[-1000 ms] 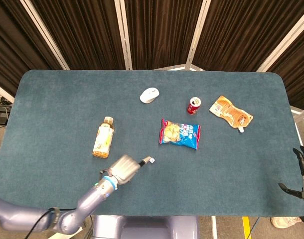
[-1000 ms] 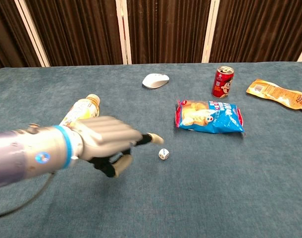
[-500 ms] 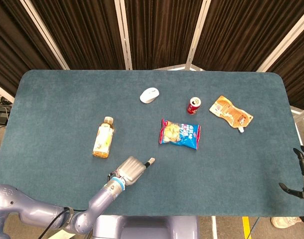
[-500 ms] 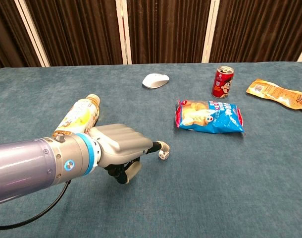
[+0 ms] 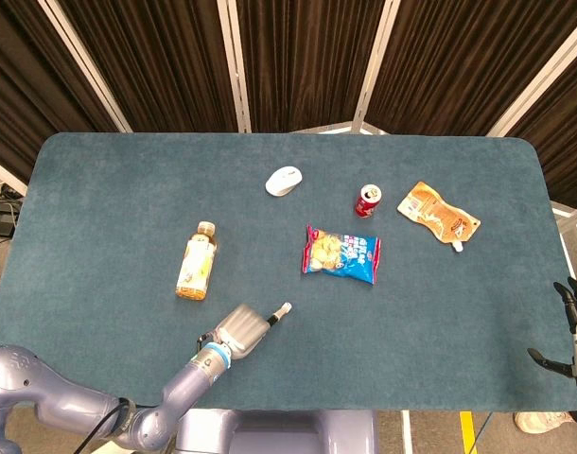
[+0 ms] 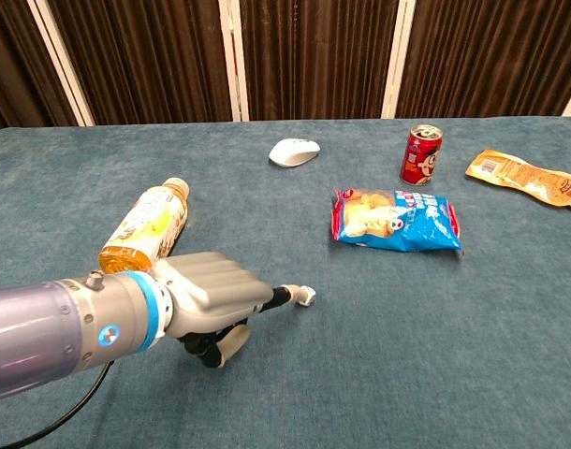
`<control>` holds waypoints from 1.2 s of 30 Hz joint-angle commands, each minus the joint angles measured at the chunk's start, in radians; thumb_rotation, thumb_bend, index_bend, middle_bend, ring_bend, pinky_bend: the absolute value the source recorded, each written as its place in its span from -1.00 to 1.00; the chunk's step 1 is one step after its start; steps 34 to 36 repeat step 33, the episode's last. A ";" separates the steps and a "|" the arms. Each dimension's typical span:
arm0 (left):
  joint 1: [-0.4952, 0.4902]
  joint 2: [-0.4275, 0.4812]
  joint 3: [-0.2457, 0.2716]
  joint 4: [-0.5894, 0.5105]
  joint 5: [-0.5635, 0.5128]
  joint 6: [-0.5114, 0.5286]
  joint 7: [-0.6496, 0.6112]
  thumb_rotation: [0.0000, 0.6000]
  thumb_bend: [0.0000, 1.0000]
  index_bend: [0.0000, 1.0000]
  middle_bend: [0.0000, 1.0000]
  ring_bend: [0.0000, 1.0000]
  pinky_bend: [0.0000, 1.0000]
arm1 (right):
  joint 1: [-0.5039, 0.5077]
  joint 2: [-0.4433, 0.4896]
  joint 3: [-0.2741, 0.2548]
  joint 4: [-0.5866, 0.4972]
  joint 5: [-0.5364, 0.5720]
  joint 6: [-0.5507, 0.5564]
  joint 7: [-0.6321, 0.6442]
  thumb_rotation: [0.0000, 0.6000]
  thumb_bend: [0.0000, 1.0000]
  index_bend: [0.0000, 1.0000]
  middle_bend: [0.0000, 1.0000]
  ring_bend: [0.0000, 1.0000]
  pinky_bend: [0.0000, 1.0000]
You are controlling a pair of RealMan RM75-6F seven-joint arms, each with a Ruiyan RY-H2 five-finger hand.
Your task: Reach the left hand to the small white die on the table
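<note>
The small white die (image 5: 287,305) lies on the blue table near the front edge, left of centre. My left hand (image 5: 241,328) is low over the table just left of it. One finger is stretched out with its tip on the die, and the other fingers are curled under. In the chest view the die (image 6: 308,296) shows only as a bit of white at that fingertip, with the left hand (image 6: 206,299) close to the cloth. My right hand (image 5: 570,331) hangs off the table's right edge, fingers apart and holding nothing.
A yellow drink bottle (image 5: 196,261) lies on its side just behind the left hand. A blue snack bag (image 5: 341,253) sits to the right of the die. A white mouse (image 5: 284,180), a red can (image 5: 368,200) and an orange pouch (image 5: 440,216) lie further back.
The left hand has come down toward the table and its outstretched fingertip now covers the die, which showed clear of it a second ago. The right hand has not moved.
</note>
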 commanded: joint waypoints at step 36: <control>0.679 0.448 0.402 0.074 0.961 0.787 -0.649 1.00 -0.64 -1.00 -1.00 -1.00 -1.00 | -0.018 -0.005 -0.034 -0.068 -0.092 0.071 -0.097 1.00 -0.99 -0.88 -1.00 -1.00 -1.00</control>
